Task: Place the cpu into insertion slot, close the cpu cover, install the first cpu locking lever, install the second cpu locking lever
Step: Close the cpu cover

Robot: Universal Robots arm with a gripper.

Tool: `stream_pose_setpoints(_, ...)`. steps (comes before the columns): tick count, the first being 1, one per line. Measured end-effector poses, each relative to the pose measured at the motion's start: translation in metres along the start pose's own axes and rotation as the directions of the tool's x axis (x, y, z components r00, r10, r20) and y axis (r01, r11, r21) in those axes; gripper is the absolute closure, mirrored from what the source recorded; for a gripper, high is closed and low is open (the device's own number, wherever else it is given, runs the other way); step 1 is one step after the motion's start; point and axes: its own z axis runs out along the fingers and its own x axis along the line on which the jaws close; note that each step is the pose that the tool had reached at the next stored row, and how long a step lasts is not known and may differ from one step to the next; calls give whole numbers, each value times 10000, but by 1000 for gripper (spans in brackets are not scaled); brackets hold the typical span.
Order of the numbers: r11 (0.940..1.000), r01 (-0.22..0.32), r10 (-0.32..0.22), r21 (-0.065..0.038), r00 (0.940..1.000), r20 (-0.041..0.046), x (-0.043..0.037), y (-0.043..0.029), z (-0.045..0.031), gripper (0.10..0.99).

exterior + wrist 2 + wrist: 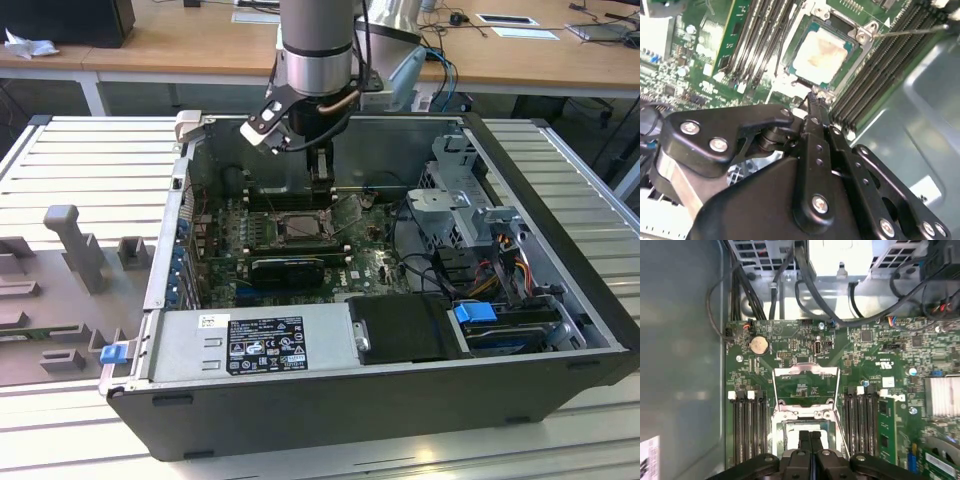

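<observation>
Cpu (820, 52) is seated in the insertion slot (859, 35) just beneath the gripper (815, 97), closed on nothing. The cpu cover (805, 371) is left open, levers (910, 31) unfastened.

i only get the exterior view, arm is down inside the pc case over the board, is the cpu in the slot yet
Observer: Yes. In the second wrist view the cpu lies flat in the insertion slot, pale top up.
Operator: cover shut over it
Observer: No. In the first wrist view the cpu cover stands open, with green board showing through its window.
Operator: fingers carrying anything
Observer: No. In the first wrist view the fingers are pressed together over the slot with nothing between them.
</observation>
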Motion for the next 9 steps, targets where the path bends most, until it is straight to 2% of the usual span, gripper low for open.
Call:
stream_pose_setpoints(2,10000,-1,1,2,10000,-4,3,65,-1,980)
stream_pose_setpoints(3,10000,-4,4,15,10000,-1,4,115,3,980)
stream_pose_setpoints(4,10000,-3,3,39,10000,-1,6,203,10,980)
stream_pose_setpoints(7,10000,-2,2,42,10000,-2,9,268,3,980)
stream_pose_setpoints(9,10000,-3,3,59,10000,1,12,360,11,980)
